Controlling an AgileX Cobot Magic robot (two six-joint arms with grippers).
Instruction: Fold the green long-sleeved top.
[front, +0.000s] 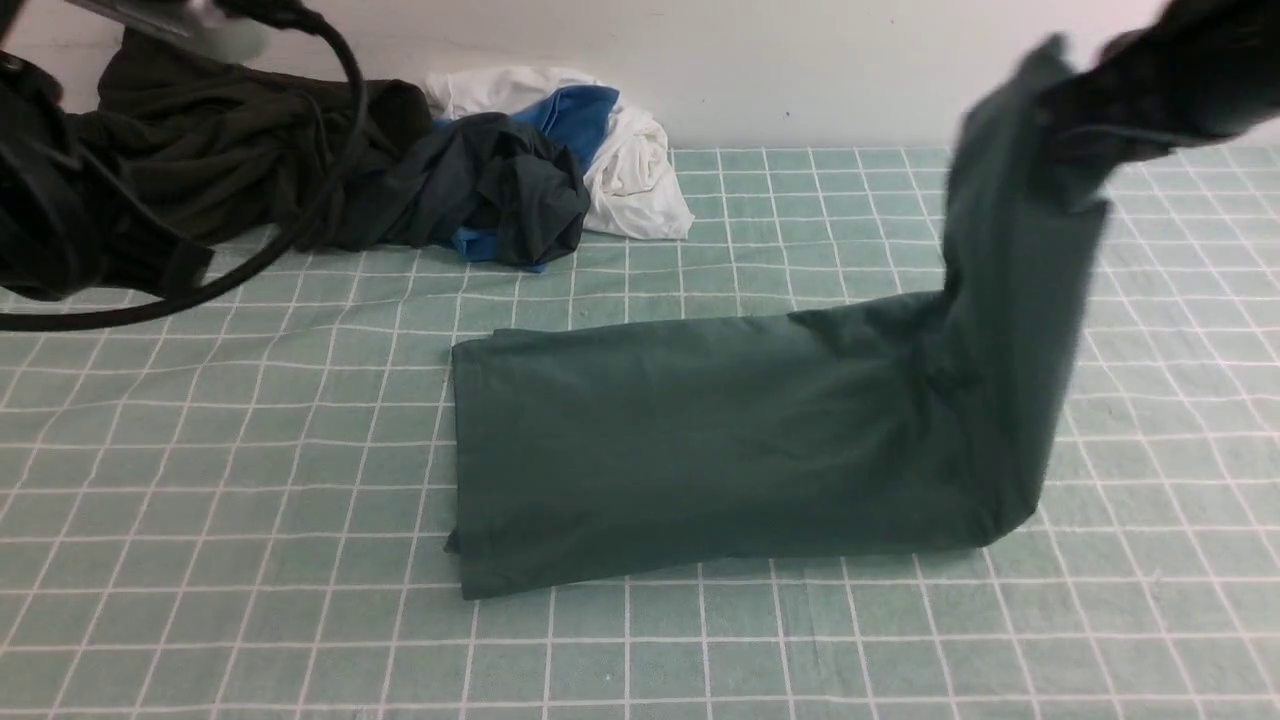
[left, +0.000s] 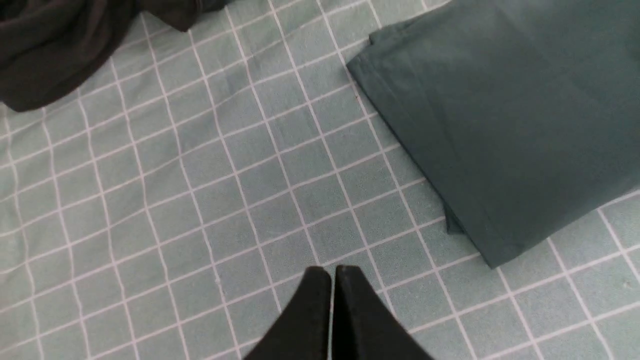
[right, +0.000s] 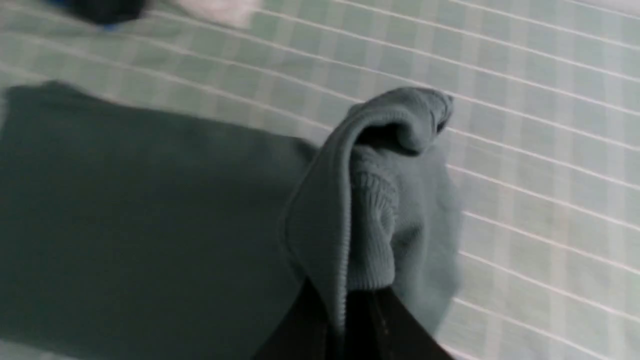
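The green long-sleeved top (front: 720, 440) lies as a long folded strip across the middle of the checked cloth. Its right end is lifted up high. My right gripper (front: 1075, 110) is shut on that raised end at the upper right. In the right wrist view the ribbed edge of the top (right: 370, 210) hangs from my right gripper (right: 345, 305). The logo is hidden. My left gripper (left: 332, 272) is shut and empty, above the bare cloth, left of the top's flat left end (left: 490, 130).
A very dark olive-black garment (front: 220, 150) lies at the back left under my left arm. Beside it are a dark slate-grey garment with blue parts (front: 500, 190) and a white one (front: 635, 165). The wall runs along the back.
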